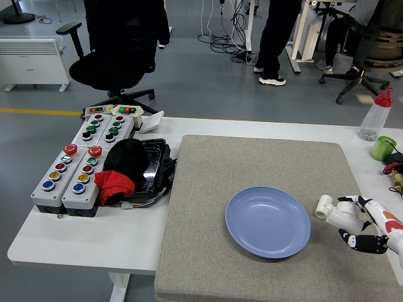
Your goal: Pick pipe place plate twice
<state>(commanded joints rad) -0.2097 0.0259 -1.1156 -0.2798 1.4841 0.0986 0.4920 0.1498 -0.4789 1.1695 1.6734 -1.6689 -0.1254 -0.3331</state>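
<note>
Right hand (360,223) clenched around a white pipe fitting (332,212) raised just right of the blue plate (268,221), which lies empty on the bench (82,236); neither placement yet made.

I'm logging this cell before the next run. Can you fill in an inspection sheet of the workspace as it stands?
Surface: white table with a grey mat on it.
Job's things: blue plate on the mat, nothing in it; white pipe fitting just right of the plate, in the right hand.
Clutter: several button boxes, black and red cloth on a black tray, squeeze bottle, green cup.
Hands: right one closed on a pipe fitting; left not in view.
Cables: a bundle on the floor beyond the table.
Surroundings: office chair, a person's legs, white heater.
</note>
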